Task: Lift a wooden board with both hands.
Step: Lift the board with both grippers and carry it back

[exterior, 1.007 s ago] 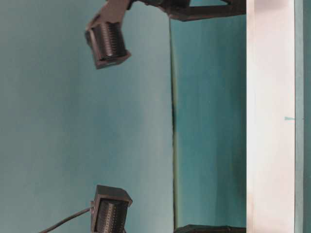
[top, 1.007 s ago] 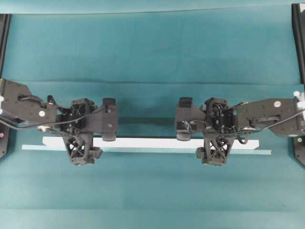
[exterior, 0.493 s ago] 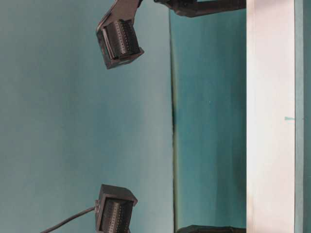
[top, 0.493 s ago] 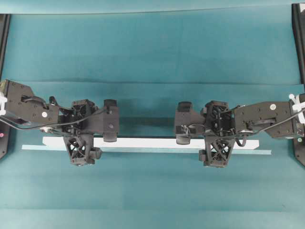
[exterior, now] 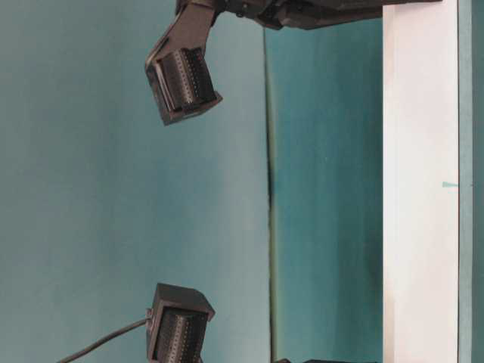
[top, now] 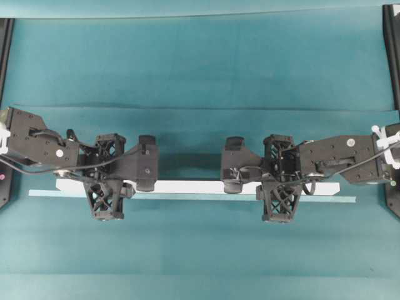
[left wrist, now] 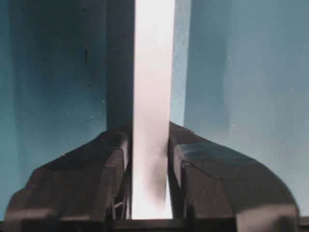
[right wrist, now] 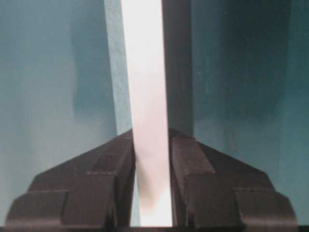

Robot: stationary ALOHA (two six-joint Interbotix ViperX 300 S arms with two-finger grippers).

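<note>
The wooden board (top: pixel 187 187), a long white plank, runs left to right across the teal cloth. My left gripper (top: pixel 106 186) straddles it near its left end. My right gripper (top: pixel 279 185) straddles it near its right end. In the left wrist view the board (left wrist: pixel 152 72) passes between the two fingers, which press on both its edges, so the left gripper (left wrist: pixel 150 140) is shut on it. The right wrist view shows the same: the right gripper (right wrist: pixel 150 140) is shut on the board (right wrist: pixel 144 72). From table level the board (exterior: pixel 420 189) shows as a broad white band.
A thin pale blue-green tape strip (top: pixel 187 197) lies along the board's near edge and sticks out past both ends. A fold in the cloth (top: pixel 200 109) crosses the table behind the arms. Black frame posts (top: pixel 5 50) (top: pixel 392 50) stand at both sides.
Both grippers have gone from wide open to shut on the board's edges. Both arms have shifted slightly. The board's position looks unchanged.
</note>
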